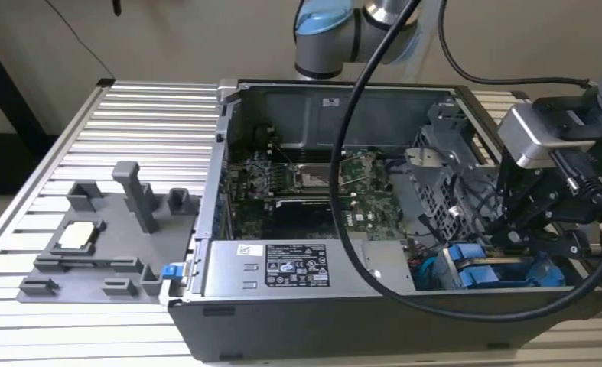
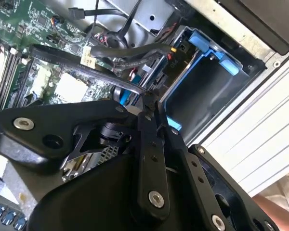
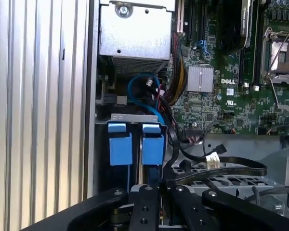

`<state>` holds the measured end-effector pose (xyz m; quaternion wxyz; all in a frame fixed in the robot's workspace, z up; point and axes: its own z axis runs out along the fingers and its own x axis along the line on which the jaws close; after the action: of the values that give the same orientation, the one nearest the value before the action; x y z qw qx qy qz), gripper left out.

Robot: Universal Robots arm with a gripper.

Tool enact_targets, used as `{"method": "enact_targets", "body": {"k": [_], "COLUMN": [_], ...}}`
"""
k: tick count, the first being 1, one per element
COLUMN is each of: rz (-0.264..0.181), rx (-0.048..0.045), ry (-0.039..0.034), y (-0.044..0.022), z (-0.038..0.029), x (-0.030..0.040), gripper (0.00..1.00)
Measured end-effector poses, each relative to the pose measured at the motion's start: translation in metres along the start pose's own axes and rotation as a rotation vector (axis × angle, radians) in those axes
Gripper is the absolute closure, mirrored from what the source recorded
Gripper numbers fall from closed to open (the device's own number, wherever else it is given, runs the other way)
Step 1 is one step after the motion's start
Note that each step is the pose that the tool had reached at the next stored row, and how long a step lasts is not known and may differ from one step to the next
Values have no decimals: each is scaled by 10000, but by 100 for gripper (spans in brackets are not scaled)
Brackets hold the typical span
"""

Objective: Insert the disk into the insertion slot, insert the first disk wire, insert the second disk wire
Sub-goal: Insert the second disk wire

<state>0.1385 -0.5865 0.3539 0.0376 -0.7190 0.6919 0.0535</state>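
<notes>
While the black linkage gripper point(image 3: 154, 190) is held over the grey drive cage point(image 1: 453, 191) with its fingers drawn together, clamped on a thin black wire connector point(image 2: 143, 91), the blue-framed flat disk point(image 3: 152, 151) is seen seated in the narrow grey insertion slot point(image 3: 135, 118) just below the fingertips.

The tabletop point(image 1: 138, 115) is silver metal w/ long ribs running across it. A big open computer case point(image 1: 311, 321) sits right on it, toward the exterior view's right. A flat grey tray point(image 1: 96, 252) w/ blocks and one tall post sticking up lies on the tabletop just beside the case, on the exterior view's left.
</notes>
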Motion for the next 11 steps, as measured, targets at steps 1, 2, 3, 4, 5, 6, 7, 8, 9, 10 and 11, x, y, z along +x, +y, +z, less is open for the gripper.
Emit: {"method": "enact_targets", "body": {"k": [1,2,3,4,5,6,7,8,9,10,11], "rz": [1,2,3,13,50,112,185,265,340,374,377], "rx": [0,0,1,2,11,24,39,55,72,77,79], "ry": [2,2,3,4,-2,-26,-64,-100,-120,-123,-121], "y": [-1,-1,-1,-1,-1,-1,-1,-1,-2,-2,-2], "z": [0,0,-1,-1,0,2,6,9,12,14,17], "x": [0,0,0,1,1,2,2,2,2,2,2], "gripper": [84,84,84,84,84,84,84,84,84,84,84]}}
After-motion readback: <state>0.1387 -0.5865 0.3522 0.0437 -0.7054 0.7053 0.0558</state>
